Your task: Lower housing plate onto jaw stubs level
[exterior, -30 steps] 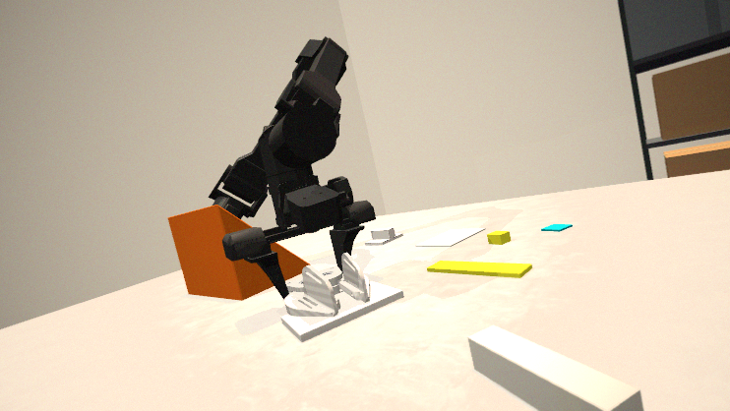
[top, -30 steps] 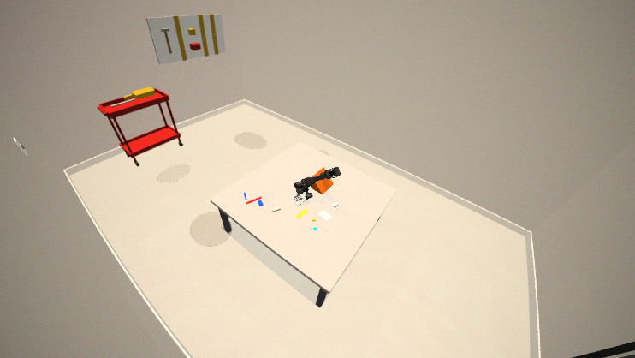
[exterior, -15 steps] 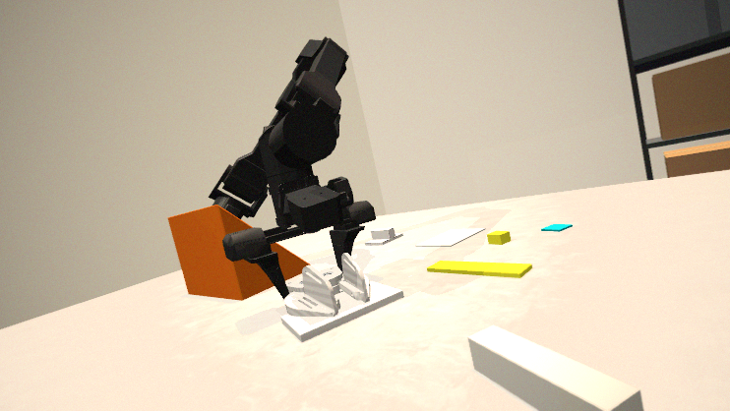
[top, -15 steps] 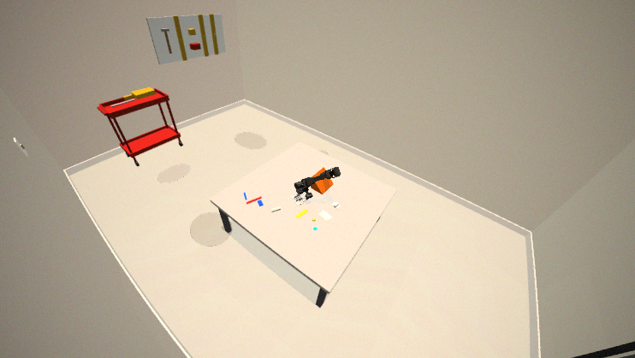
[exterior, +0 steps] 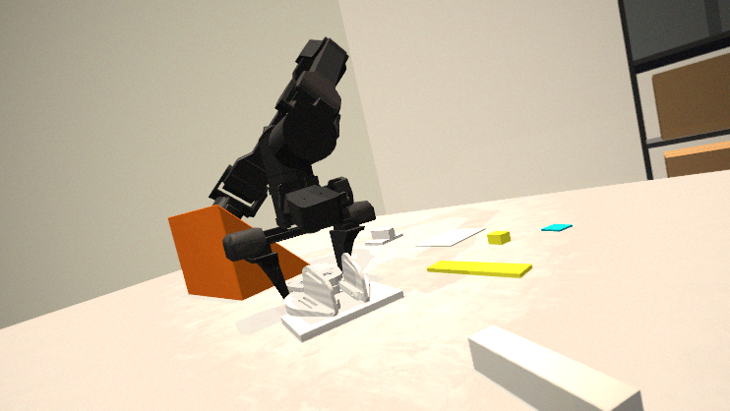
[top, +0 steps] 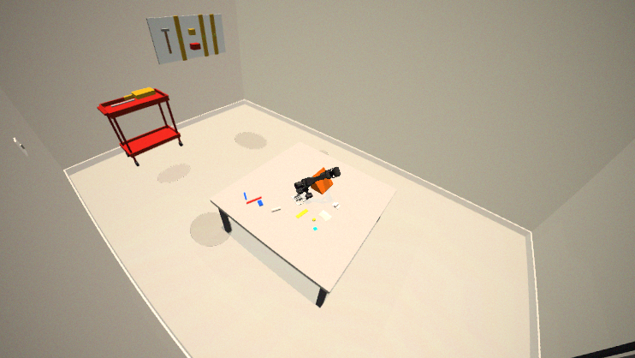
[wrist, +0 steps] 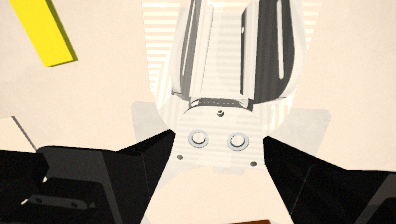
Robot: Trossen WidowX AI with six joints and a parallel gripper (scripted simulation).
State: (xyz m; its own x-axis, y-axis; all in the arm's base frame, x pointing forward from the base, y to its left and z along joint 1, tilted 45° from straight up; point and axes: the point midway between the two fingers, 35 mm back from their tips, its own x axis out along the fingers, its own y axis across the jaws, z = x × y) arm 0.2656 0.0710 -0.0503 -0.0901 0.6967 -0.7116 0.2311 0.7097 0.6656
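- Pinching the plate point(exterior: 327, 275) point(wrist: 218, 154) by its two sides: gripper point(top: 303, 193) point(exterior: 313, 282) point(wrist: 215, 134), black, fingers set wide, tips low.
- Plate: white, two rings on its face, a white round centre in each; near level, beside the upright fins. Full seating: cannot be told.
- Jaw pieces point(exterior: 319, 293) point(wrist: 272, 60), two, white: fins upright, facing each other across a gap, above the slab.
- Slab point(exterior: 306, 332), white, flat on the table point(top: 347, 248) point(exterior: 152, 367) point(wrist: 350, 40), under the jaw pieces.
- Arm point(top: 317, 178) point(exterior: 311, 133), black, rising over the slab.
- Wedge point(top: 323, 185) point(exterior: 204, 255), orange, beside the arm.
- Yellow bar point(top: 302, 213) point(exterior: 480, 269) point(wrist: 45, 35), flat, near the slab.
- White bar point(top: 275, 209) point(exterior: 546, 365), lying apart from the slab.
- Stepped part point(top: 336, 205) point(exterior: 383, 234), small, white.
- Sheet point(top: 324, 215) point(exterior: 452, 237), pale, flat.
- Yellow block point(top: 313, 219) point(exterior: 498, 237), between sheet and cyan tile point(top: 315, 228) point(exterior: 556, 227) in the top view.
- Red strip point(top: 254, 199), with two blue pieces point(top: 260, 203) near it.
- Cart point(top: 137, 106), red, on the floor, well apart from the table.
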